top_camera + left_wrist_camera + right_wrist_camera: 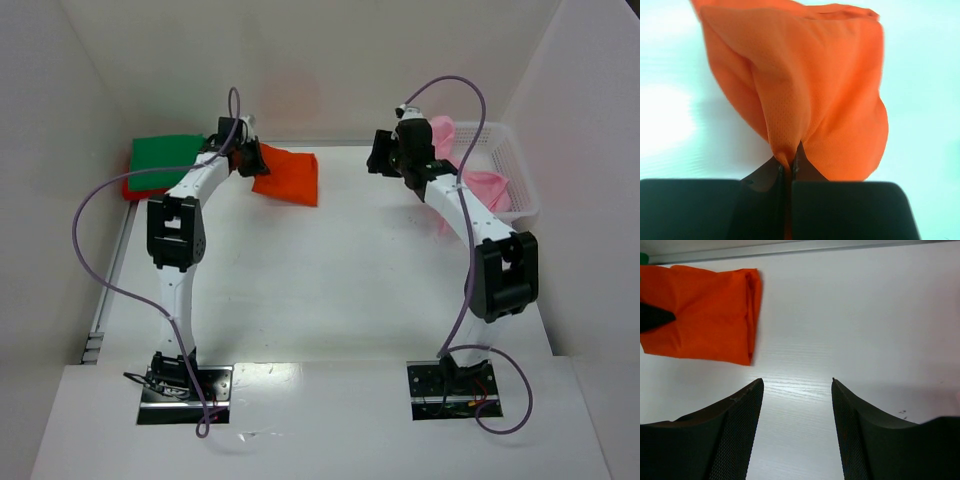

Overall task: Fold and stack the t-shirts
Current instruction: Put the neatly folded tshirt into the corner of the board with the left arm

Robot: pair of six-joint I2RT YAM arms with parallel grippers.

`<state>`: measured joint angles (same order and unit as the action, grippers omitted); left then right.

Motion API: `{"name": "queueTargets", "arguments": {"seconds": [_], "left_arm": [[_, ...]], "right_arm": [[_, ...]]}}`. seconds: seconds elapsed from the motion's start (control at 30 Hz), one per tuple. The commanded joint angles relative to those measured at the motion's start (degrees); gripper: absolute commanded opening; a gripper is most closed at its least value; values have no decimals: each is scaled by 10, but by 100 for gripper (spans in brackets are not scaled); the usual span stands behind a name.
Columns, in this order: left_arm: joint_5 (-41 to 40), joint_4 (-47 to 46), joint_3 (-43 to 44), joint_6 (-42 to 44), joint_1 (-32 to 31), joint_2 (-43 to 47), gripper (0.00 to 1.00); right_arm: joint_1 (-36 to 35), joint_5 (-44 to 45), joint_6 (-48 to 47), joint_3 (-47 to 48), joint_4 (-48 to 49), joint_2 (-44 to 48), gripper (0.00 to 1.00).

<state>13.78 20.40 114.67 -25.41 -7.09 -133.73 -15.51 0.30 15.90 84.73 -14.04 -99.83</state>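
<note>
**Mia:** Where is the orange shirt lying?

**Ben:** It is lying on the white table, at the far side and a bit to the left. It is looking folded, with one thick folded edge showing.

**Mia:** Is anything holding it?

**Ben:** Yes. The left gripper is pinching it. Its two fingers are squeezing tight together with orange cloth caught between them. The cloth is bunching up where the fingers are biting it. The gripper is grabbing the shirt's left end.

**Mia:** What is sitting next to it?

**Ben:** The green shirt is resting just to the left, in the far left corner. It is lying flat on top of the red shirt. Only a bit of red is peeking out under the green one.

**Mia:** And the pink shirt?

**Ben:** It is sitting in the white basket at the far right. The right arm is hiding part of it.

**Mia:** What is the right gripper doing?

**Ben:** It is hanging over the bare table with its fingers standing apart. It is holding nothing. It is staying well away from the orange shirt, which is lying off to its left.
</note>
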Motion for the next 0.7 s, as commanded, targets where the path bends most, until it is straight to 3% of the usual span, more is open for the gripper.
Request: {"name": "queueTargets", "arguments": {"seconds": [0.0,0.27,0.67], "left_arm": [[-68,67,58,64,12,50,0],[-144,176,199,134,40,6,0],[-107,218,287,167,129,-14,0]], "right_arm": [[2,21,-12,-15,-8,72,62],[2,45,-2,-77,-31,170,62],[2,34,21,-123,-49,229,62]]}}
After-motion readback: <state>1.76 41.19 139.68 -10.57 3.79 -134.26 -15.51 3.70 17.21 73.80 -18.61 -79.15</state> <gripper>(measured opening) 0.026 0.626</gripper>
